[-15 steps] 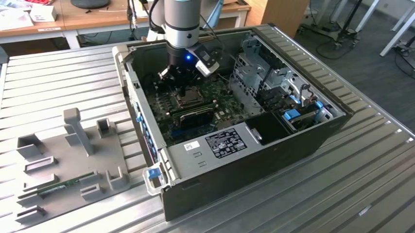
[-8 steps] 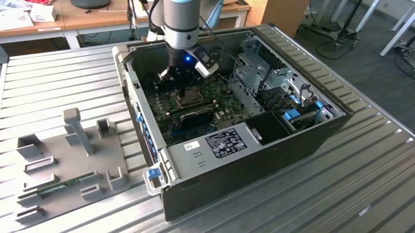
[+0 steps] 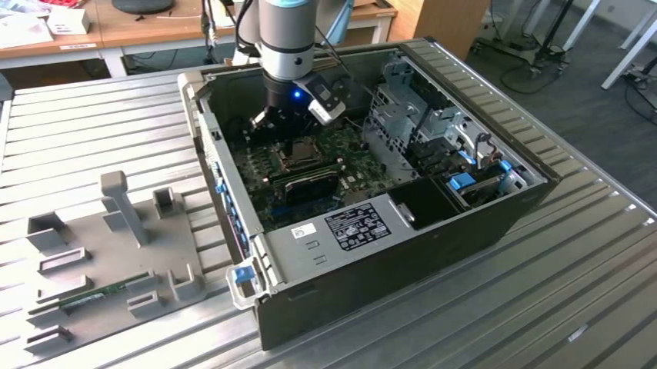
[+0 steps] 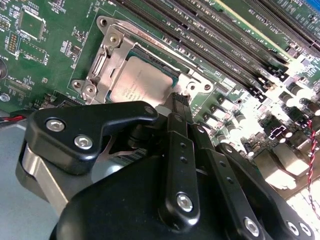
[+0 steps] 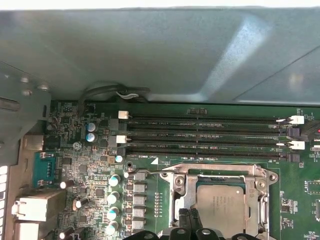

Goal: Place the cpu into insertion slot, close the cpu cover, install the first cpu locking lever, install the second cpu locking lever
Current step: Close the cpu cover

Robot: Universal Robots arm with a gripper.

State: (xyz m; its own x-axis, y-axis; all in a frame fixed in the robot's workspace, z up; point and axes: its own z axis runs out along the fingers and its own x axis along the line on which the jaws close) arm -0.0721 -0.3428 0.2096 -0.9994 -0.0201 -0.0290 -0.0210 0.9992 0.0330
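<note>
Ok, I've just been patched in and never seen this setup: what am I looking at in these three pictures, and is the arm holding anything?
The exterior view looks down at one robot arm reaching into an open computer case lying on a slatted metal table; a grey parts tray sits beside it on the exterior view's left. Both wrist views ride on the arm and look at the green motherboard. There the cpu sits in the insertion slot, with the cpu cover lying flat around it. The gripper is right at the cover's edge; its jaws look closed, with nothing held.
</note>
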